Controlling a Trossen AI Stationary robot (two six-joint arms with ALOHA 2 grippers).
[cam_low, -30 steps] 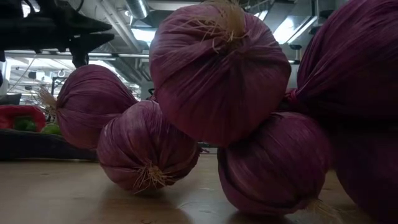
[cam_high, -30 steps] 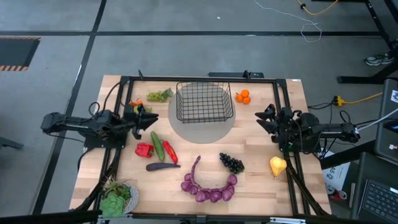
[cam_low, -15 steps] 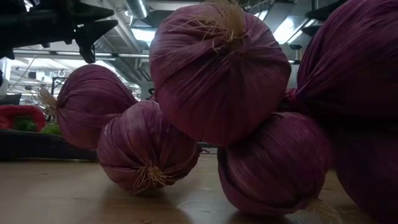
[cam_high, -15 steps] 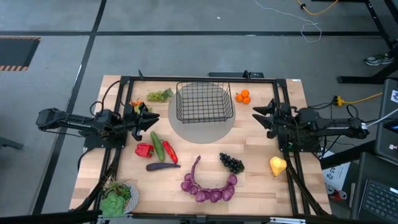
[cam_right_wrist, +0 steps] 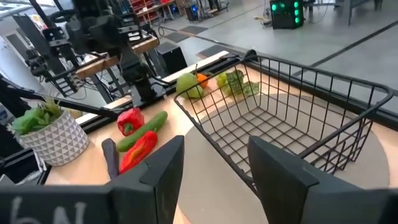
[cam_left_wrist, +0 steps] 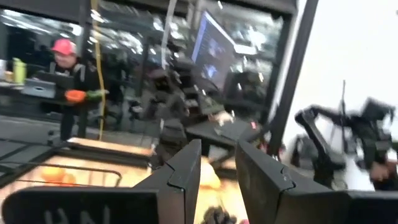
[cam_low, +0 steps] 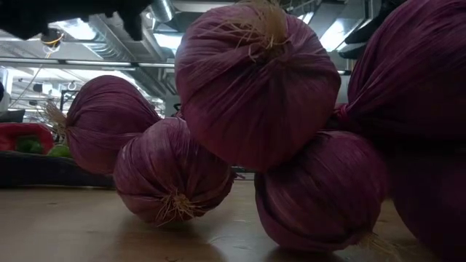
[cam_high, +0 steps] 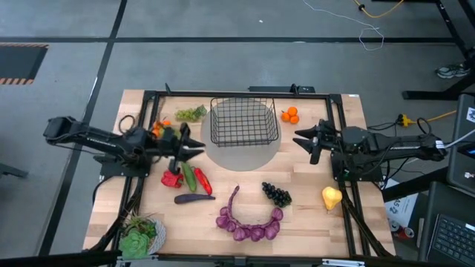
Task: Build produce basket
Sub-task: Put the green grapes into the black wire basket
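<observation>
Left gripper (cam_high: 194,146): moved inward from the table's left edge; now above the cucumber (cam_high: 188,173) and red peppers (cam_high: 173,179).
Right gripper (cam_high: 303,139): advanced from the right edge toward the basket (cam_high: 244,122).

Grey concrete floor (cam_high: 245,22) around the wooden surface (cam_high: 312,215), crossed by dark seam lines. Yellow cable (cam_high: 382,11) and a white cable (cam_high: 367,33) trail across it. Low view: exposed ceiling ducts (cam_low: 156,14) with strip lights. A person in a pink cap (cam_left_wrist: 64,46) stands behind a dark monitor (cam_left_wrist: 214,53).
</observation>
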